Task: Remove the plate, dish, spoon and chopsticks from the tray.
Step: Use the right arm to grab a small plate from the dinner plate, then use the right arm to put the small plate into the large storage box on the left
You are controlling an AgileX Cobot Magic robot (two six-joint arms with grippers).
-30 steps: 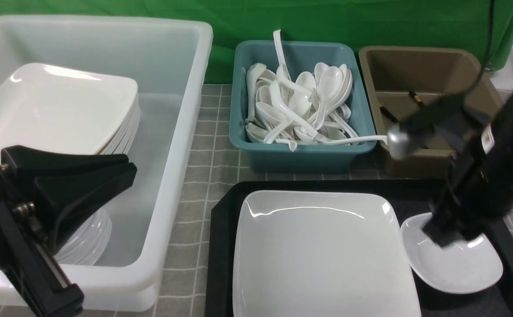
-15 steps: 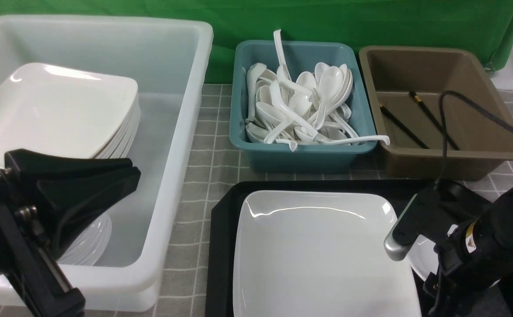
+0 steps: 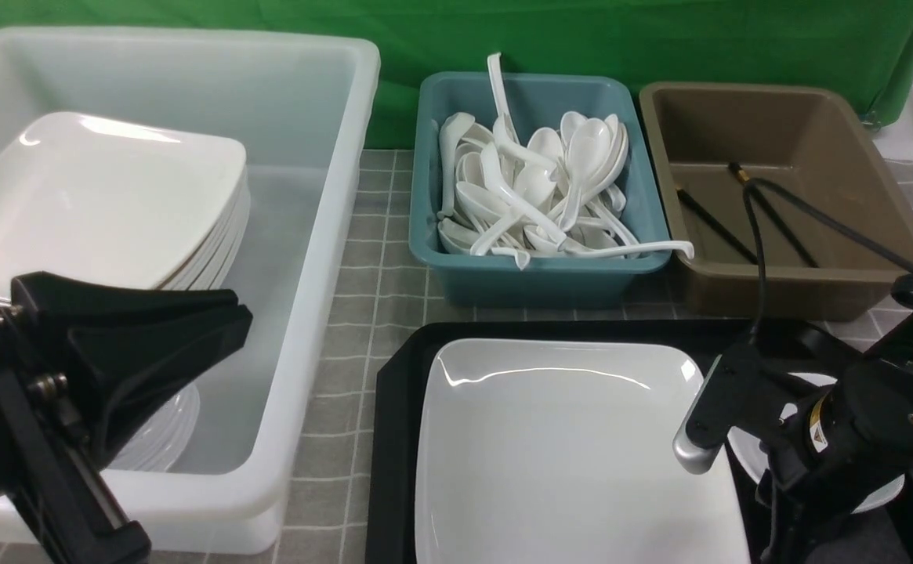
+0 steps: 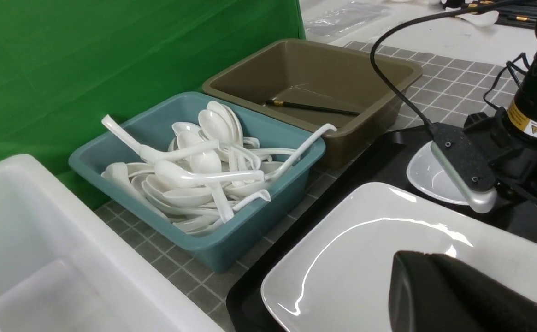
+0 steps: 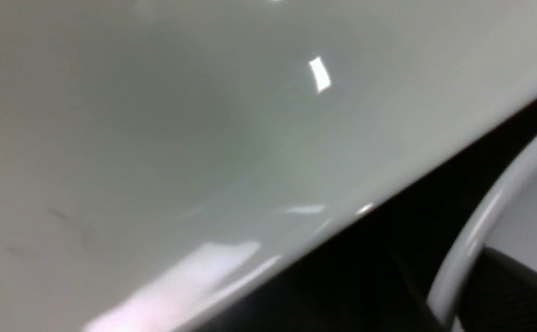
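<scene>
The large white plate (image 3: 566, 454) lies flat on the black tray (image 3: 393, 439). The small white dish (image 3: 879, 493) sits on the tray to the plate's right, mostly hidden under my right arm. My right gripper (image 3: 797, 486) is low over the dish, open, straddling its rim (image 5: 489, 212), with one finger (image 5: 517, 286) inside the dish. My left gripper (image 3: 238, 309) is shut and empty, hovering over the white bin. A pair of black chopsticks (image 3: 715, 223) lies in the brown bin. No spoon shows on the tray.
A large white bin (image 3: 331, 235) at the left holds stacked plates and dishes. A teal bin (image 3: 534, 274) behind the tray holds several white spoons, one handle sticking out over its right rim. The brown bin (image 3: 856, 266) stands at the back right.
My right arm has dropped from above the dish to tray level at the dish's rim, uncovering the brown bin. My left gripper has barely moved.
</scene>
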